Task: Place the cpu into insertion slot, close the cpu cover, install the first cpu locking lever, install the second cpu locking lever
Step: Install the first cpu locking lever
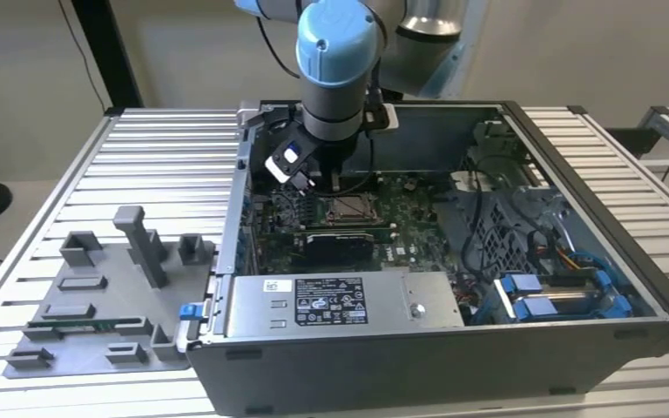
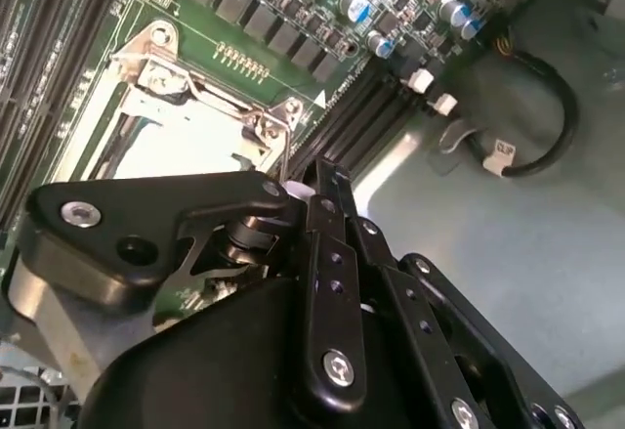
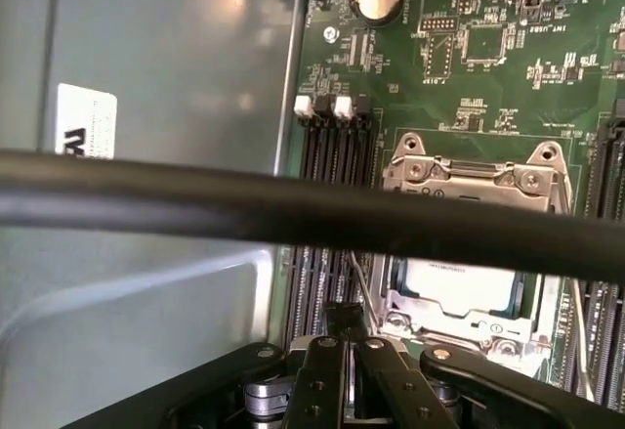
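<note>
The cpu (image 3: 459, 287) lies flat in the insertion slot (image 3: 547, 323) on the green board, its pale metal top showing through the cut-out of the cpu cover (image 3: 389, 302), which lies down over it. In the second wrist view the cpu (image 2: 195, 141) shines bright inside the silvery frame. My gripper (image 3: 342, 320) is shut, its black fingers pressed together beside the socket's edge, close to a thin wire lever (image 3: 359, 271). I see nothing held between the fingers. In the exterior view the gripper (image 1: 314, 181) hangs just above the socket (image 1: 347, 207), inside the open computer case.
A thick black cable (image 3: 195, 199) crosses the first wrist view. Long black memory slots (image 3: 332, 150) run beside the socket. The case's grey wall (image 3: 146, 58) is close by. A grey fixture plate (image 1: 102, 305) lies on the table at the exterior view's left.
</note>
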Tool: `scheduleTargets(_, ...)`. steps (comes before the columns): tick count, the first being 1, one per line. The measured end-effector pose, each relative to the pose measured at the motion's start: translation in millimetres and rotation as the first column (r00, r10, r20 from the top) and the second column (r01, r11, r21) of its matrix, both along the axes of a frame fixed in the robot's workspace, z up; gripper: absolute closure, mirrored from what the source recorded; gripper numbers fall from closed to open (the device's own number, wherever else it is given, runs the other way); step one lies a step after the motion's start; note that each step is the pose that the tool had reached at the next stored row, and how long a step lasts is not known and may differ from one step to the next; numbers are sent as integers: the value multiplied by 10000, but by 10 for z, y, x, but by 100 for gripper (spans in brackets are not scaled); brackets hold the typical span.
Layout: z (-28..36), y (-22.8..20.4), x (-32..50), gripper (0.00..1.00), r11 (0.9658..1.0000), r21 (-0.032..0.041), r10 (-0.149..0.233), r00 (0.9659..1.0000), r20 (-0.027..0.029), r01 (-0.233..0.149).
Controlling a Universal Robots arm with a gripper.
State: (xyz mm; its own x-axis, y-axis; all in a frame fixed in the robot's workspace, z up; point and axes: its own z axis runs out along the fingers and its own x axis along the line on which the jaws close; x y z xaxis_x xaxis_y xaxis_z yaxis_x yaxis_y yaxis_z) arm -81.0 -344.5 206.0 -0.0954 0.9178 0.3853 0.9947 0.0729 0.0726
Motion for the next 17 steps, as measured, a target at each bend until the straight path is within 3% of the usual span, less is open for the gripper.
scheduleTargets(17, -79, -28, -4, 100, 10000, -36, 1, 10000, -28, -2)
